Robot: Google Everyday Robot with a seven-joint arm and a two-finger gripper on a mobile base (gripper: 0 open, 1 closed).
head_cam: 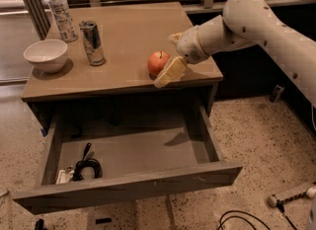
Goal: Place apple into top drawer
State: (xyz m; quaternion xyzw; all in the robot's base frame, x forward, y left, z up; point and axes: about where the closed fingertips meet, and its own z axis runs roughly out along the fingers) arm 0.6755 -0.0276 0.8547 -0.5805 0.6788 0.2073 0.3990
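The red-orange apple (157, 62) sits on the wooden table top (128, 26), near its front right edge. My gripper (166, 61) is at the apple's right side and is open. One pale finger (171, 71) lies in front of and right of the apple, and the other finger (175, 38) is behind it. The fingers bracket the apple without closing on it. The top drawer (129, 186) below the table top is pulled wide open, and its floor is mostly bare.
A white bowl (45, 55), a metal can (92, 42) and a water bottle (61, 12) stand on the table's left part. A black cable coil (86, 167) lies in the drawer's left front corner. Cables and a tool (291, 194) lie on the speckled floor at right.
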